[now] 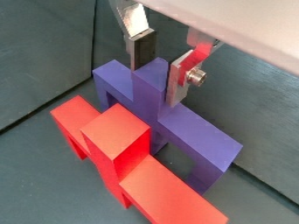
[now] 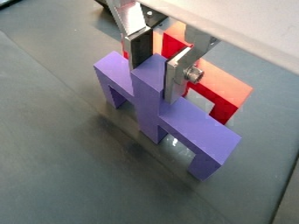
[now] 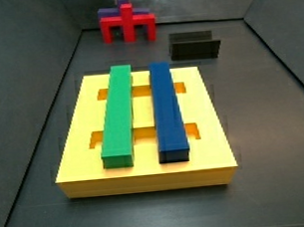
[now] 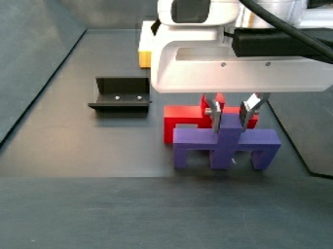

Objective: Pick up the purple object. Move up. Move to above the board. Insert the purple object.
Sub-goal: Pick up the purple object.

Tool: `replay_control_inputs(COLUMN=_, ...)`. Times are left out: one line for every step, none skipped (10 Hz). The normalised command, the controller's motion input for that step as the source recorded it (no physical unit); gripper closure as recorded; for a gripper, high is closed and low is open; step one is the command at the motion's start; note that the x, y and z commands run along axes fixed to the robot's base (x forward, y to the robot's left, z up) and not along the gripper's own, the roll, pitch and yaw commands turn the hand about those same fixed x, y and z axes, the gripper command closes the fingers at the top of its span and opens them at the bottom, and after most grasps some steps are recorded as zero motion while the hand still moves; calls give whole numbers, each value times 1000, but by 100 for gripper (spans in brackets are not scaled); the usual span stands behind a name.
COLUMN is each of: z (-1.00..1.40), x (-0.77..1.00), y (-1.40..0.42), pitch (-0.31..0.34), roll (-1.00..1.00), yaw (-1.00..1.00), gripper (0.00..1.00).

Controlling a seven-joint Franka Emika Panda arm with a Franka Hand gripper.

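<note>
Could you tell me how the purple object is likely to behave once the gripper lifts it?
The purple object looks like rigid plastic, so probably no flexing. The gripper straddles its raised central bar, jaws either side, so it should hang fairly level. Its smooth faces might slip.

purple object (image 4: pixel 228 146) upright on the floor, gripper (image 4: pixel 232 109) straddling its bar; yellow board (image 3: pixel 148 162) lies flat at 6 o'clock

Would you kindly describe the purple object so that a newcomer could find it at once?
Start at the big yellow board carrying a green bar and a blue bar; look past it to the far end of the dark floor. Two cross-shaped blocks stand together there under the claw. The purple object is the one whose raised central bar sits between the claw's fingers; its neighbour is the red block.
</note>
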Motion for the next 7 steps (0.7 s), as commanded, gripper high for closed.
replay_control_inputs(z=0, x=0, y=0, pitch=0, roll=0, yaw=0, gripper=100)
replay_control_inputs(z=0, x=0, y=0, pitch=0, roll=0, yaw=0, gripper=100)
replay_control_inputs(z=0, x=0, y=0, pitch=0, roll=0, yaw=0, gripper=100)
replay_control_inputs(z=0, x=0, y=0, pitch=0, roll=0, yaw=0, gripper=100)
replay_control_inputs(z=0, x=0, y=0, pitch=0, roll=0, yaw=0, gripper=100)
replay_control_inputs(z=0, x=0, y=0, pitch=0, roll=0, yaw=0, gripper=100)
replay_control_inputs(z=0, x=0, y=0, pitch=0, roll=0, yaw=0, gripper=100)
